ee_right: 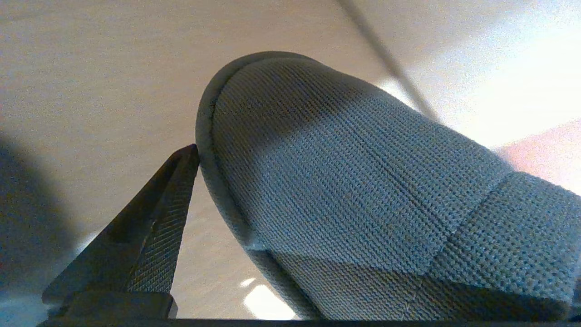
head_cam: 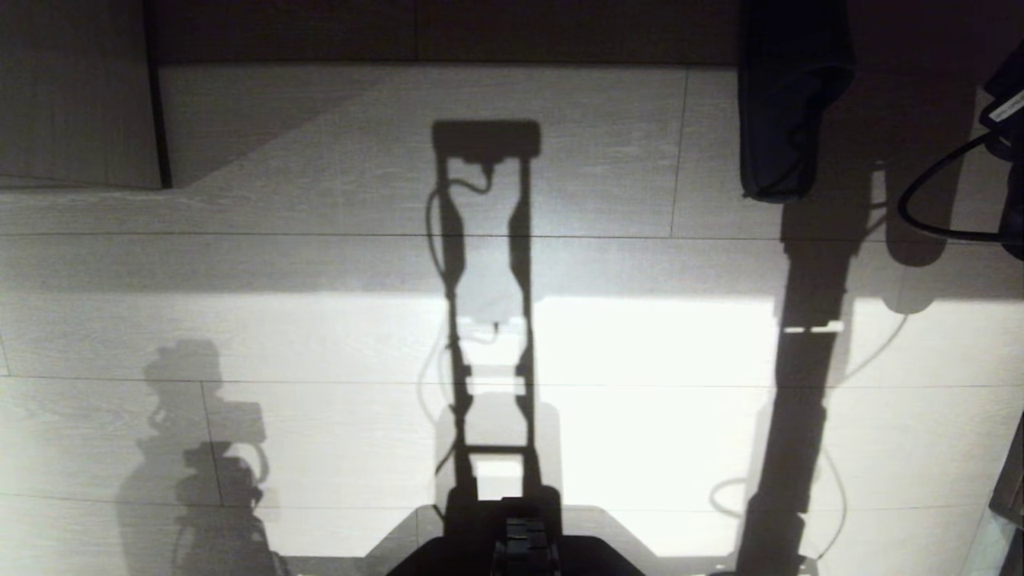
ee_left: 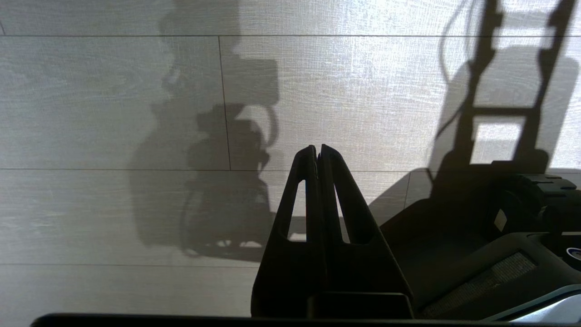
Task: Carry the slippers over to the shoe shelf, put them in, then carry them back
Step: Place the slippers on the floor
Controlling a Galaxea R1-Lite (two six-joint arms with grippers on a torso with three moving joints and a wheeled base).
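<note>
Filling the right wrist view, a slipper (ee_right: 363, 204) sits right against the right gripper (ee_right: 290, 218): its grey-blue knit upper and paler rim lie between the spread jaws, and the one visible finger (ee_right: 159, 227) has its tip just beside the rim at the toe curve. The other finger is hidden behind the fabric, so I cannot tell whether the jaws press on it; they stand wide apart, and this looks like a reach around the slipper, not a grip.

In the head view the slipper (head_cam: 788, 96) lies on the floor (head_cam: 320, 336) near the far right corner of the view, long axis running away from the robot. The right arm is clearly the nearer one. The left gripper (ee_left: 317, 152) hangs low at the left, fingers pressed together, empty, well apart from the slipper.
</note>
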